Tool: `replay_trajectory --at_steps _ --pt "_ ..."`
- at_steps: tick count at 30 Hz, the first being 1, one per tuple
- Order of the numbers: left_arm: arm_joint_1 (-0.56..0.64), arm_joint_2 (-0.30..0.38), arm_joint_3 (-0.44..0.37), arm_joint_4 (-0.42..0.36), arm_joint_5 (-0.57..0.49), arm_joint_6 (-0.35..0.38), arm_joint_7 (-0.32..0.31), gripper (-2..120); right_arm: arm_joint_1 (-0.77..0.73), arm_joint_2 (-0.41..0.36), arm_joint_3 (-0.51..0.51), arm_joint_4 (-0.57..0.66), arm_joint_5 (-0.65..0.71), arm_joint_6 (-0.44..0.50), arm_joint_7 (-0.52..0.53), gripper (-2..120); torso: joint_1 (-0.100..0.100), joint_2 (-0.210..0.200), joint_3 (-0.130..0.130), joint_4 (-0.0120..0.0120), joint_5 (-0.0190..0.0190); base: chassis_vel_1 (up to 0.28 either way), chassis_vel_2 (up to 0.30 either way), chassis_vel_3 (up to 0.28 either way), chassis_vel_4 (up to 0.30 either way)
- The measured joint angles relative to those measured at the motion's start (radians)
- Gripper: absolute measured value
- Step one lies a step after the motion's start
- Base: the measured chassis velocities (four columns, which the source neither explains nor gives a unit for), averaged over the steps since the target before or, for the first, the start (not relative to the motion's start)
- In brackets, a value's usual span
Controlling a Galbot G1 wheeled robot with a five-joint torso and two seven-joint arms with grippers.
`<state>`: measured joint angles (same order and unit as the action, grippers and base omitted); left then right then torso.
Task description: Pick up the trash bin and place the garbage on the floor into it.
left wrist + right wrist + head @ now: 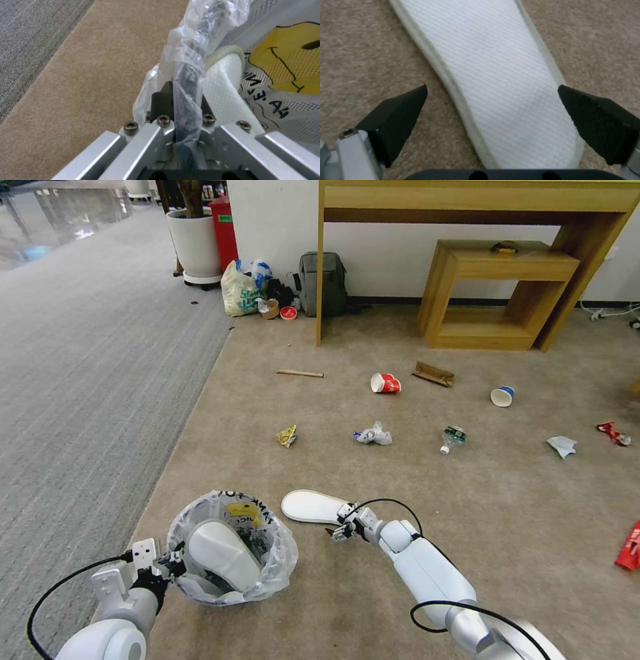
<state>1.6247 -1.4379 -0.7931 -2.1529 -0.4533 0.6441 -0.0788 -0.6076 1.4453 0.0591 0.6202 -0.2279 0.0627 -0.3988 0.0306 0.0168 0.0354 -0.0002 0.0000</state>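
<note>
My left gripper (pixel 170 565) (pixel 183 100) is shut on the rim of the trash bin (pixel 280 553), pinching its crinkly bag (pixel 190 62). One white slipper (pixel 223 553) (pixel 223 85) lies inside the bin. A second white slipper (pixel 310 507) (pixel 506 75) lies flat on the beige floor (pixel 467 500) just right of the bin. My right gripper (pixel 340 530) (pixel 492 87) is open, its black fingers (pixel 403 110) straddling that slipper's near end. Farther off lie a red cup (pixel 385 383), blue cup (pixel 503 395), crushed bottle (pixel 453 438), wrappers (pixel 287 435), crumpled paper (pixel 562 446), cardboard scrap (pixel 433 374) and stick (pixel 300 373).
A wooden desk (pixel 467 200) and a low wooden shelf (pixel 500 293) stand against the back wall. A grey backpack (pixel 322 283), a yellow-green shopping bag (pixel 240 290) and a white plant pot (pixel 195 247) sit at the back left. Grey ribbed carpet (pixel 87 367) runs along the left.
</note>
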Motion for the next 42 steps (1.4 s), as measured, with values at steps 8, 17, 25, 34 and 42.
replay_trajectory --at_steps 8,17,25,34,42 --pt "0.003 0.001 -0.001 0.003 0.002 -0.002 0.003 0 0.009 0.013 0.009 -0.032 -0.002 0.005 0.040 100 0.000 0.000 0.000 0.0000 0.0000 0.000 0.000 0.000 0.000" --pt "0.004 0.003 0.001 0.000 0.004 -0.002 0.003 0 0.023 0.032 0.020 -0.078 -0.001 0.007 0.055 80 0.000 0.000 0.000 -0.0001 0.0000 0.000 0.000 0.000 0.000" --pt "0.006 0.003 0.003 -0.009 0.005 -0.002 0.001 0 0.034 0.041 0.031 -0.104 0.041 -0.003 0.055 51 0.000 0.000 0.000 0.0000 0.0000 0.000 0.000 0.000 0.000" --pt "0.009 0.003 0.002 -0.014 0.006 -0.002 0.000 0 0.025 0.030 0.033 -0.082 0.053 -0.007 0.073 22 0.000 0.000 0.000 -0.0001 -0.0001 0.000 0.000 0.000 0.000" --pt "0.011 0.001 0.003 -0.022 0.008 -0.002 0.001 0 -0.018 0.001 0.034 0.012 0.033 -0.016 0.121 2 0.000 0.000 0.000 0.0001 0.0001 0.000 0.000 0.000 0.000"
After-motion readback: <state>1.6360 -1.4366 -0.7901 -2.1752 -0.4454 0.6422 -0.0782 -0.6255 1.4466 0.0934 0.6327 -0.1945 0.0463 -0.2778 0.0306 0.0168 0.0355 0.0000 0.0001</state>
